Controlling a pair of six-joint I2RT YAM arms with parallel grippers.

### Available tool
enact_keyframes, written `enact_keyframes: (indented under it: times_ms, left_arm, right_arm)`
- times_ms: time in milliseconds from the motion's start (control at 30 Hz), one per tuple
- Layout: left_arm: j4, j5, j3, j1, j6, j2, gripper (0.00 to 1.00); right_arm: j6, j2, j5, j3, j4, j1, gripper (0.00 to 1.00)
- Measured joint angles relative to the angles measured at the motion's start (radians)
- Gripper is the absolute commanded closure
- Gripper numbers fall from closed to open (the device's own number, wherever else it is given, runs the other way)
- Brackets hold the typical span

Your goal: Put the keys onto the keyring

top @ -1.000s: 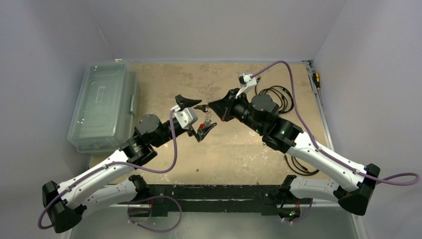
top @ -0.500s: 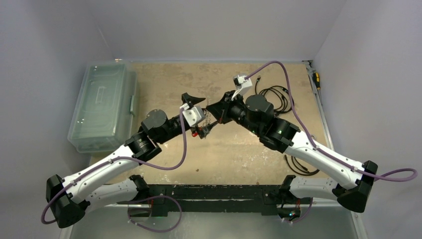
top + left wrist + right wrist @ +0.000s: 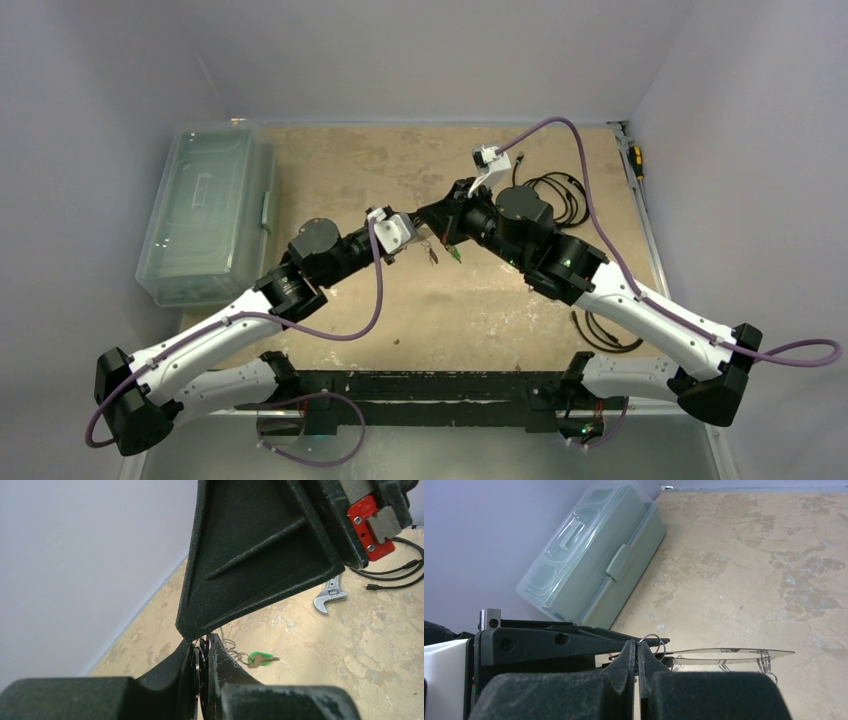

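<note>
Tan, mottled tabletop (image 3: 480, 300) sits between grey walls, and from above you see the left gripper (image 3: 408, 237) and the right gripper (image 3: 437, 222) meeting tip to tip over its middle, with the keys (image 3: 433, 256) dangling just under them, off the surface. A clear plastic box (image 3: 210, 215) lies at the left edge with its lid on; you can make out nothing inside it. On the left wrist camera, your left fingers (image 3: 165, 675) are pinched almost closed on a thin metal edge, which I take for the keyring. A green key (image 3: 261, 659) hangs just beyond, and a wrench (image 3: 329, 595) and black cable (image 3: 395, 572) lie farther off. On the right wrist camera, the right fingers (image 3: 624, 660) are pressed together with a small wire ring (image 3: 652, 639) poking out at their tips, seemingly gripped. The keyring (image 3: 734, 654) runs edge-on away from them, above the table. You look to be mid-threading. Next, that wire ring needs working onto the loop's rim while the left side holds steady.
</note>
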Motion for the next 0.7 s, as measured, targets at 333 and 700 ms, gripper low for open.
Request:
enact_keyframes:
  times_ms: [333,700]
  left_arm:
    - [-0.005,-0.006,-0.006,0.0,0.014,-0.021,1.0]
    - [-0.017,-0.013,-0.028,-0.001,0.021,-0.082,1.0]
  right_arm:
    - [0.027,0.005,-0.008,0.005,0.004,0.003,1.0]
    - [0.054,0.003,-0.017,0.005,0.042,0.011,0.65]
